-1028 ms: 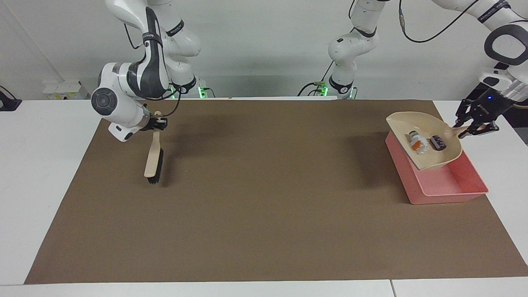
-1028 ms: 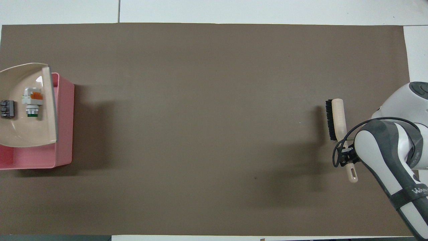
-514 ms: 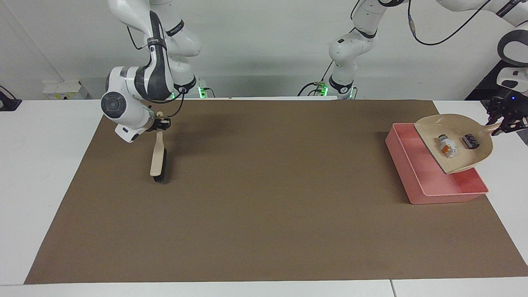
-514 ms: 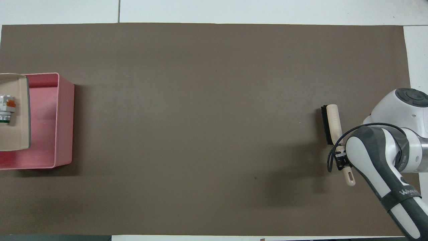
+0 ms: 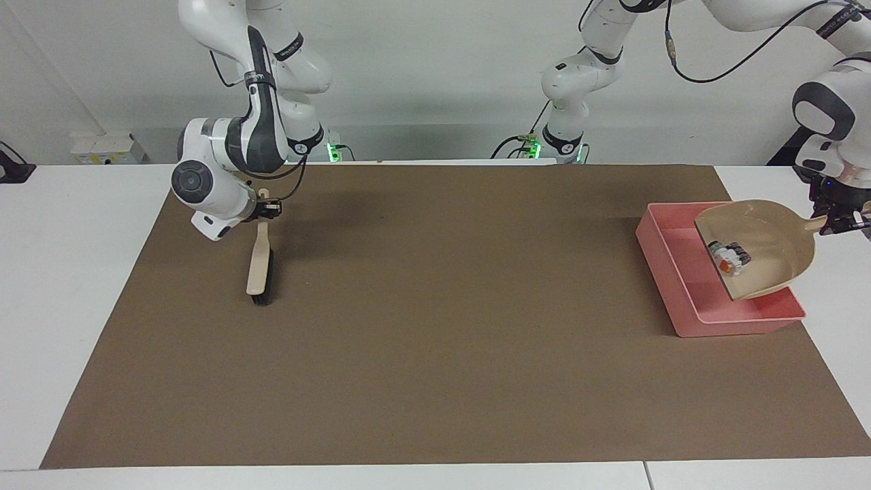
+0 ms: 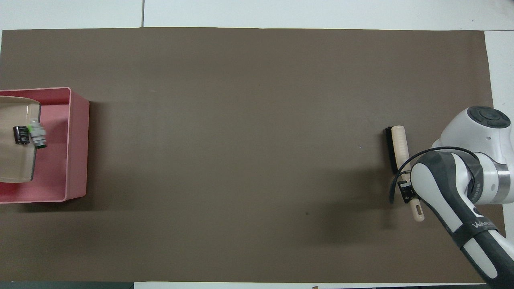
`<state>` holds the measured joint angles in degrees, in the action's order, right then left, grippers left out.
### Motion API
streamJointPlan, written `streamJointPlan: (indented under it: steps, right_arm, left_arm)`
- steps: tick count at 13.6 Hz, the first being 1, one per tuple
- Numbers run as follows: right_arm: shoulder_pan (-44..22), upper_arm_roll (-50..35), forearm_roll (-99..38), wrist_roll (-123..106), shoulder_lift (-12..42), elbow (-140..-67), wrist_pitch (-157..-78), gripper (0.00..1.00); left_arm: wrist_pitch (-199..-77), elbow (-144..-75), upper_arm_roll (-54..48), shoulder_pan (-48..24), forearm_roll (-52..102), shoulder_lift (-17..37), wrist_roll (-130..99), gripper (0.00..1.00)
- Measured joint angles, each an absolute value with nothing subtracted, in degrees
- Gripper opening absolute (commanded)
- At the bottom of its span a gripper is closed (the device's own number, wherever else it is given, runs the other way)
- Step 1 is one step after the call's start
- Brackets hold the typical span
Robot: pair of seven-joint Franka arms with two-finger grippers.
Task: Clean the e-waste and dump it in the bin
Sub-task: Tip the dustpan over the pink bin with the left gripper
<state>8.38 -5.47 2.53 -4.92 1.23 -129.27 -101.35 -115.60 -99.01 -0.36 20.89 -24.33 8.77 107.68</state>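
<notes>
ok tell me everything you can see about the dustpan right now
The dustpan is a beige scoop that looks like plastic, with a rounded back wall, a flat straight lip and a short handle. The left gripper holds that handle, keeping the pan in the air over the pink bin at the left arm's end of the table. It is tilted lip-down toward the bin. The white block and the black chip lie together at the lip, still on the pan.

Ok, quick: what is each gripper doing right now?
Left gripper: shut on the dustpan handle, tilted over the pink bin.
Right gripper: shut on the brush handle.
</notes>
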Motion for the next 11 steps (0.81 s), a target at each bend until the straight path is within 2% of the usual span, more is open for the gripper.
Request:
streamJointPlan:
  steps: [2,5,8,11]
  right_arm:
    - [8.4,-5.5,2.5,-4.9,1.4,-129.3,-101.6,0.36]
    - [8.4,-5.5,2.6,-4.9,1.4,-129.3,-101.6,0.64]
    - [8.4,-5.5,2.6,-4.9,1.4,-129.0,-101.6,0.99]
    - [8.3,-5.6,2.6,-4.9,1.2,-127.8,-101.5,0.99]
  left_arm:
    - [-115.3,-98.9,-0.4,19.7,-27.8,8.4,105.6,0.00]
    - [-112.3,-97.8,-0.5,18.0,-29.2,5.8,104.4,0.00]
    - [-106.5,-97.6,-1.0,16.4,-29.0,0.7,104.4,0.00]
    - [-102.0,-99.2,-1.5,11.9,-21.6,-1.6,103.2,0.00]
